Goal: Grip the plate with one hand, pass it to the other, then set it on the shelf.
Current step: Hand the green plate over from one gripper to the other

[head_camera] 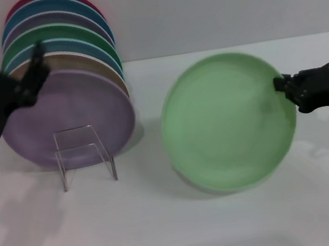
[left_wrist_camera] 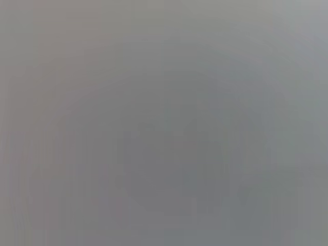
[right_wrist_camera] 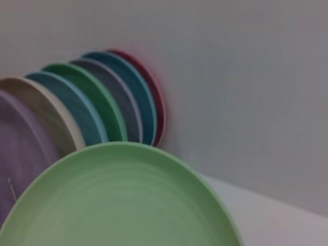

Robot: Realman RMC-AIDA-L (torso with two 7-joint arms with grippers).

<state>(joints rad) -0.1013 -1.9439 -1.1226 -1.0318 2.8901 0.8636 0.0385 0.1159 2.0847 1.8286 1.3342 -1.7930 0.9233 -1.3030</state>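
Spreading white beneath everything, your surface [head_camera: 241,223] carries a leaning stack of coloured plates [head_camera: 67,69] behind the clear shelf [head_camera: 84,155]. Your mint plate [head_camera: 229,122] hangs tilted mid-scene, stiff and probably slick; take its free left rim. Right tool [head_camera: 281,85] clenches its right edge; left tool [head_camera: 11,71] moves released by the stack
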